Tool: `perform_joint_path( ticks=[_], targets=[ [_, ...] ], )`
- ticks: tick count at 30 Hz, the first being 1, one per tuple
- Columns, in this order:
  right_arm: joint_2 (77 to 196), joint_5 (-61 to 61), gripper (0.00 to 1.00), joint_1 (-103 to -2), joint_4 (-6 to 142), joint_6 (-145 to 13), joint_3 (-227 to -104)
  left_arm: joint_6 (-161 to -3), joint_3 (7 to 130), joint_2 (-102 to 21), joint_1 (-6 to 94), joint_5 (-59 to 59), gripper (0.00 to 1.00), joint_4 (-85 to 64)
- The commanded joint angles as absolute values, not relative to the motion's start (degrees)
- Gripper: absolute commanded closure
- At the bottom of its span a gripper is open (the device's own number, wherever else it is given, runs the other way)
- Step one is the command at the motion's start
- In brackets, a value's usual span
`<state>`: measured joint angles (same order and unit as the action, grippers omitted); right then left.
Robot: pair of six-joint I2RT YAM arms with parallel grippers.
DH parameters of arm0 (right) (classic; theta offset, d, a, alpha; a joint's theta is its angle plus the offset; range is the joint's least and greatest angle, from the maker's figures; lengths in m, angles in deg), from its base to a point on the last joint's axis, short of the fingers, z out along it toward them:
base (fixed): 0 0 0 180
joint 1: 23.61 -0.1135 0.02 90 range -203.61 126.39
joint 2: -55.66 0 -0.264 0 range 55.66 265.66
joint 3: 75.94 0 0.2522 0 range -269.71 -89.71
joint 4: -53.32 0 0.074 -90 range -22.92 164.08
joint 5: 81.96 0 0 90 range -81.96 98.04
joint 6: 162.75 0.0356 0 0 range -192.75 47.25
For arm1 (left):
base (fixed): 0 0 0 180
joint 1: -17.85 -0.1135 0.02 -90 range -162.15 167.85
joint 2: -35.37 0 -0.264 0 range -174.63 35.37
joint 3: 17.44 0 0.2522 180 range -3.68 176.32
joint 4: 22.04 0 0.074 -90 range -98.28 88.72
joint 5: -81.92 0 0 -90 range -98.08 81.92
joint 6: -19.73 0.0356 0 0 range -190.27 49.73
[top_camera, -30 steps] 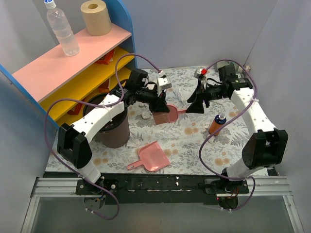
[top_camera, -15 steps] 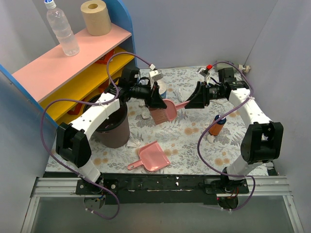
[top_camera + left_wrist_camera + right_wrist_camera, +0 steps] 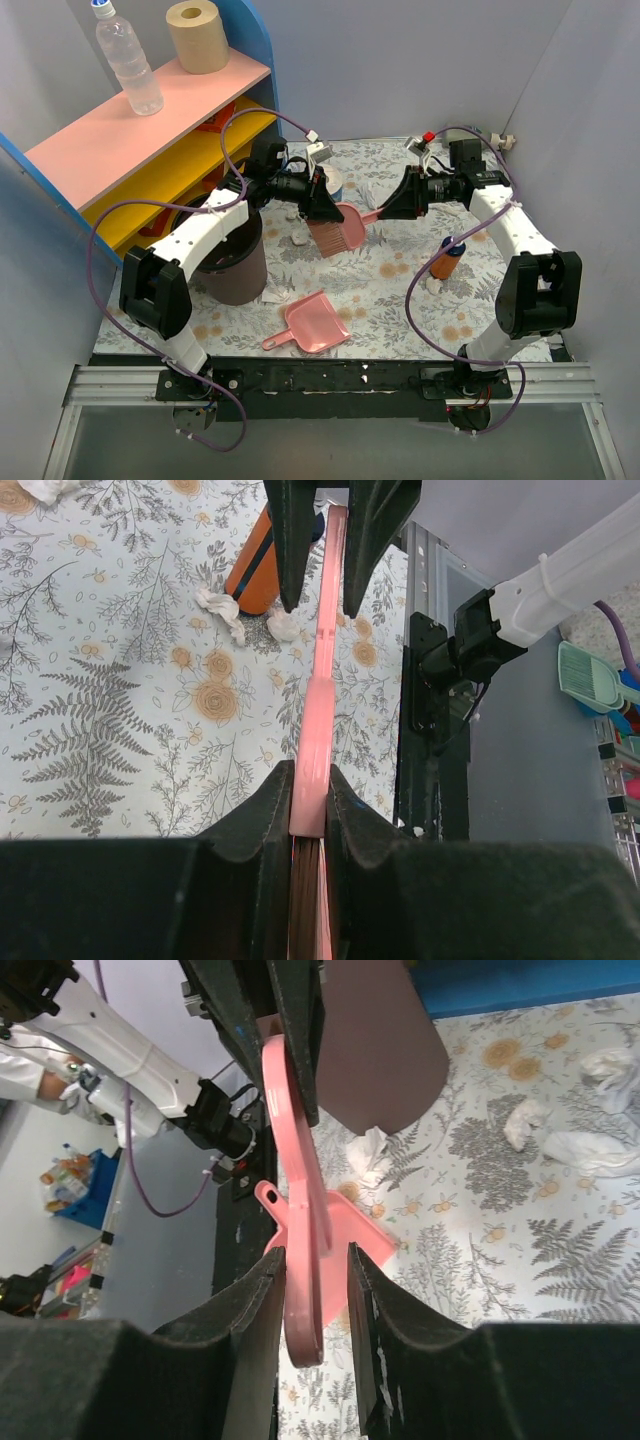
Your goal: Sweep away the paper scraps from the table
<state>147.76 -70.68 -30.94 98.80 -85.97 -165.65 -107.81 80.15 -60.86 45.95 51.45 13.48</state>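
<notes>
A pink hand brush [image 3: 340, 228] hangs over the table [image 3: 390, 290], bristles pointing left. My left gripper [image 3: 322, 208] is shut on its head; in the left wrist view the jaws [image 3: 310, 780] press on the pink brush [image 3: 320, 670]. My right gripper [image 3: 390, 212] straddles the handle's end. In the right wrist view its jaws [image 3: 315, 1260] are open, the handle [image 3: 300, 1290] lying against one finger with a gap to the other. Paper scraps lie on the cloth [image 3: 297, 241], [image 3: 432, 285], [image 3: 222, 605], [image 3: 525, 1120].
A pink dustpan [image 3: 315, 322] lies near the front edge. A brown bin [image 3: 235, 265] stands at the left, under my left arm. An orange bottle [image 3: 447, 255] stands at the right. The pink-and-yellow shelf [image 3: 150, 130] carries a water bottle [image 3: 128, 60] and a brown paper roll [image 3: 197, 35].
My right gripper has stayed at the brush handle's end and its jaws have narrowed around it. My left gripper shifted the brush slightly, then held still.
</notes>
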Motion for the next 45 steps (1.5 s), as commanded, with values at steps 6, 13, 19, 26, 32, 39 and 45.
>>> perform_joint_path(
  ticks=[6, 13, 19, 26, 32, 39, 45],
  targets=[
    [143.47, -67.55, 0.65, -32.57, 87.65, -79.96, -161.7, -108.59, 81.49, -60.87, 45.63, 53.97, 1.0, 12.11],
    [142.15, -68.6, 0.72, -34.24, 87.38, -80.05, -160.2, -109.03, 81.14, -60.78, 45.54, 54.32, 1.0, 11.94],
    [141.45, -68.69, 0.75, -34.33, 85.97, -78.9, -159.75, -109.03, 81.14, -60.79, 45.54, 54.5, 1.0, 11.94],
    [141.53, -68.51, 0.74, -34.25, 83.6, -76.36, -159.32, -109.38, 81.23, -61.22, 45.54, 55.29, 1.0, 12.02],
    [141.62, -69.92, 0.63, -34.33, 80.88, -73.9, -158.87, -109.47, 80.96, -61.22, 45.63, 55.82, 1.0, 12.02],
    [141.89, -70.18, 0.63, -34.33, 80.0, -73.63, -159.14, -109.64, 81.05, -61.49, 45.54, 56.08, 1.0, 11.94],
    [141.97, -69.92, 0.69, -34.25, 79.47, -73.28, -158.96, -109.73, 80.96, -61.75, 45.54, 56.08, 1.0, 11.94]
  ],
)
